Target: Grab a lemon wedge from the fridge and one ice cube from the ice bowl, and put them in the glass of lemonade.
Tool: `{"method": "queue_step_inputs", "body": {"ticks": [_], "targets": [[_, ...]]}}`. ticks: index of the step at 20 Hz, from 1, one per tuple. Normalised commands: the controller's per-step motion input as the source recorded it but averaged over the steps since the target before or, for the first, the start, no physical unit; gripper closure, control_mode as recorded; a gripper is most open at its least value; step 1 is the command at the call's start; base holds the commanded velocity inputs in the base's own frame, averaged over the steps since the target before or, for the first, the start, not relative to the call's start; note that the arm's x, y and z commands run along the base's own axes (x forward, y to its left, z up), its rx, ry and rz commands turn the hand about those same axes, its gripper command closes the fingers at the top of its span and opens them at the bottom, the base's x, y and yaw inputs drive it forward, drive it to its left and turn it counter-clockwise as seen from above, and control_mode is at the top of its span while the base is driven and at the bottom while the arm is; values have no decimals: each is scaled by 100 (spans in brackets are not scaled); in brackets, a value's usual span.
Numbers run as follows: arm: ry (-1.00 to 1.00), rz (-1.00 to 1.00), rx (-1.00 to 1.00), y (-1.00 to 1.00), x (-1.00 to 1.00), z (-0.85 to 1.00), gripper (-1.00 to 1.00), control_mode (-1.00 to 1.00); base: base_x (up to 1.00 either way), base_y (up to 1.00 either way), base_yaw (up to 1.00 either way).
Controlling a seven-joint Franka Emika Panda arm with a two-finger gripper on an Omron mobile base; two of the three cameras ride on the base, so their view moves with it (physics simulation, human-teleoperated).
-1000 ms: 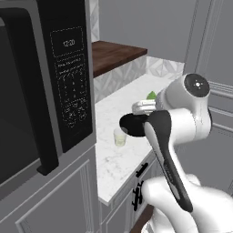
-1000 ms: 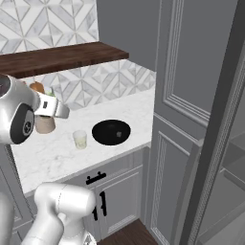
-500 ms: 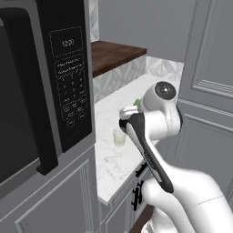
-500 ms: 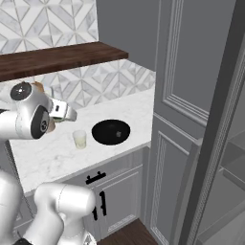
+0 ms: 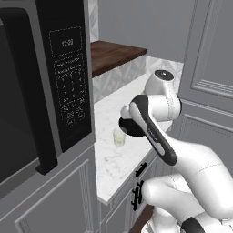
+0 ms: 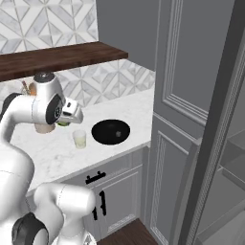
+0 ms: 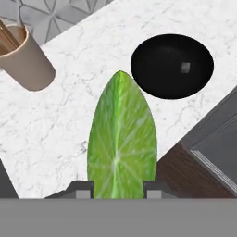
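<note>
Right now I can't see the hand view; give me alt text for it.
The pincer holds the green lemon wedge upright between its fingertips, above a white marble counter. Beyond it sit the black ice bowl holding one small cube, and a tan cup at upper left.

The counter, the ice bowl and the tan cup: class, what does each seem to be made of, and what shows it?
Counter: looks like polished marble, white with grey veins.
Ice bowl: matte black, perhaps ceramic or plastic; no shine to settle it.
Tan cup: plain matte beige, possibly ceramic or paper.
</note>
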Motion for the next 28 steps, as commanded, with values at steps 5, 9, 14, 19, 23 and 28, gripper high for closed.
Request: {"method": "queue_step_inputs", "body": {"ticks": [5, 9, 14, 19, 23, 28], "targets": [[29, 2, 0, 6, 1, -11, 100, -100, 0, 0, 0], [0, 0, 0, 0, 31, -43, 100, -100, 0, 0, 0], [0, 0, 0, 0, 34, -28, 100, -100, 0, 0, 0], [1, 0, 0, 0, 40, -7, 100, -100, 0, 0, 0], [5, 0, 0, 0, 62, 0, 100, -100, 0, 0, 0], [4, -1, 1, 3, 32, -18, 100, -100, 0, 0, 0]]}}
